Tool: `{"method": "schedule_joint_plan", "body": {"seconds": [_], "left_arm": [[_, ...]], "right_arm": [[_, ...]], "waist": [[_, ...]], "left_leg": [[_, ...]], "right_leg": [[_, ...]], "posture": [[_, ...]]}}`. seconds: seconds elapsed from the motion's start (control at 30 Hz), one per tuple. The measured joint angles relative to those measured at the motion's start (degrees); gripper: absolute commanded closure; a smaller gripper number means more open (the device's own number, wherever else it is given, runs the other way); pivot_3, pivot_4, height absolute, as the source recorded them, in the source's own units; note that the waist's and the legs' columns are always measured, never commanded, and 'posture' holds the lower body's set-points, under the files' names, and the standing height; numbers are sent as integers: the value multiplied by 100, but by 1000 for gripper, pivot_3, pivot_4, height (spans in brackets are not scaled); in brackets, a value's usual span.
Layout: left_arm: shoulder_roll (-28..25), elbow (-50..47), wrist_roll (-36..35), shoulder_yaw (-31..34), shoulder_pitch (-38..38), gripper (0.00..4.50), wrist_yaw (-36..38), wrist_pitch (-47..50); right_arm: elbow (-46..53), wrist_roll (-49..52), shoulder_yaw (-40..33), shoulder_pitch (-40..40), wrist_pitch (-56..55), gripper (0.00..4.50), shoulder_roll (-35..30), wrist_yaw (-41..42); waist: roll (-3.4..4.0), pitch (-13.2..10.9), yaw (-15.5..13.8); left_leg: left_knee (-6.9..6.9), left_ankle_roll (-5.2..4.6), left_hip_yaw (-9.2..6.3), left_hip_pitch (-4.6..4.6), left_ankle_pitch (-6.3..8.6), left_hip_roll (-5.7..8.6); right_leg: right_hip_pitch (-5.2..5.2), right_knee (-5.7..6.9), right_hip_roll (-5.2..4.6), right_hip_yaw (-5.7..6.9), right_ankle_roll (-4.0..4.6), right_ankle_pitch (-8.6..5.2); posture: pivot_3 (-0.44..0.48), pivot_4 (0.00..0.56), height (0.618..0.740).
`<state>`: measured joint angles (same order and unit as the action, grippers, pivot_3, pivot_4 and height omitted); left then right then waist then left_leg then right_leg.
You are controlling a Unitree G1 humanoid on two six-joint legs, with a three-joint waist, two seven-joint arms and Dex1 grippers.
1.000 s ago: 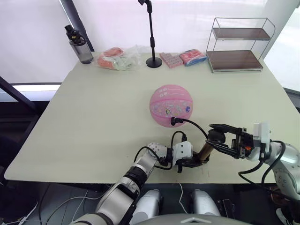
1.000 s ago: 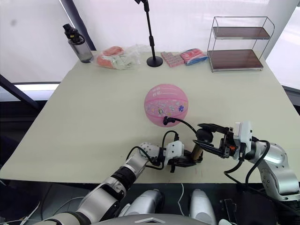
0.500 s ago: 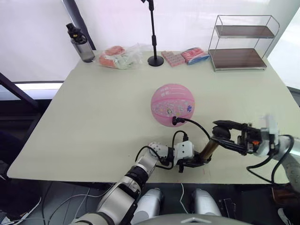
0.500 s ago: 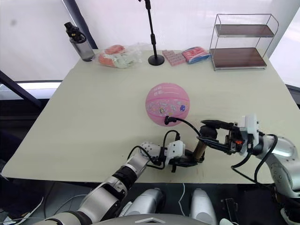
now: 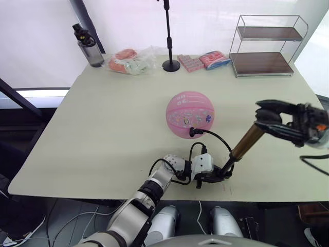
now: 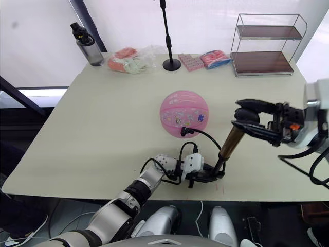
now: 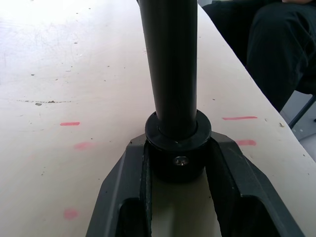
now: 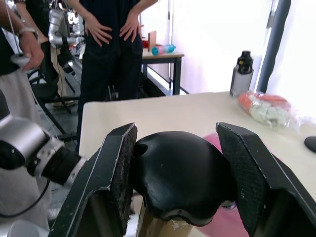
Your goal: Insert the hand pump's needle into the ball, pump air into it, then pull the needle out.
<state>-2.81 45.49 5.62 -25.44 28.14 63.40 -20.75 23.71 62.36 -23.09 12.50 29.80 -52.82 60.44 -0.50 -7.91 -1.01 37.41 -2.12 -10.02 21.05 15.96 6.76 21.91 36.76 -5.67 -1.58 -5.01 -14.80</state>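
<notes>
The pink ball (image 5: 189, 114) rests mid-table. A black fitting (image 5: 191, 132) sits in its front valve; the needle itself is hidden. The thin black hose (image 5: 218, 139) loops from there to the hand pump's foot (image 5: 222, 171) near the table's front edge. My left gripper (image 5: 220, 174) is shut on that black foot collar (image 7: 177, 145). The pump slants up to the right: a thin black rod, then the bronze barrel (image 5: 248, 140). My right gripper (image 5: 264, 114) is shut on the black handle (image 8: 180, 173), well above the table.
Along the far edge stand a water bottle (image 5: 87, 46), a plastic bag of packets (image 5: 131, 60), a black stand pole (image 5: 168, 36), pink packets (image 5: 189, 63) and a wire shelf (image 5: 267, 49). People (image 8: 116, 44) stand beyond the table's left side.
My right gripper has risen up and to the right with the handle, drawing the pump out much longer. The left gripper still holds the foot. The ball has not moved.
</notes>
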Motion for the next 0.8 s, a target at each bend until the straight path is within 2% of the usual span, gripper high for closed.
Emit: {"method": "schedule_joint_plan", "body": {"seconds": [0.17,0.23,0.4,0.63,0.8], "left_arm": [[3,10,-12,4,18,3412,0,-50],[3,9,-12,3,38,3412,13,-95],[3,10,-1,-13,43,3412,10,-97],[-22,19,24,-5,29,3412,-23,-83],[-28,21,68,-7,4,3412,-64,-82]], "right_arm": [[-6,315,-57,231,449,2397,-166,-245],[1,391,-57,323,608,2397,-239,-339],[45,263,-100,230,576,2397,-229,-304],[293,-626,154,-554,-320,2397,368,-17],[299,-1462,729,-1012,-1109,2397,802,97]], "waist": [[-6,-7,1],[-3,-6,1],[-2,-4,-3],[-8,18,10],[-19,50,16]], "left_leg": [[1,0,-1,20,-1,2],[14,22,-1,68,-15,3],[18,26,-1,71,-17,4],[20,5,0,59,-5,3],[22,23,-1,56,-15,2]], "right_leg": [[20,2,-15,2,0,1],[66,8,-15,3,1,3],[68,9,-24,4,1,4],[63,15,-2,4,0,3],[62,15,3,3,0,3]], "posture": [[0,150,736],[0,150,736],[0,150,736],[0,150,736],[0,150,736]]}}
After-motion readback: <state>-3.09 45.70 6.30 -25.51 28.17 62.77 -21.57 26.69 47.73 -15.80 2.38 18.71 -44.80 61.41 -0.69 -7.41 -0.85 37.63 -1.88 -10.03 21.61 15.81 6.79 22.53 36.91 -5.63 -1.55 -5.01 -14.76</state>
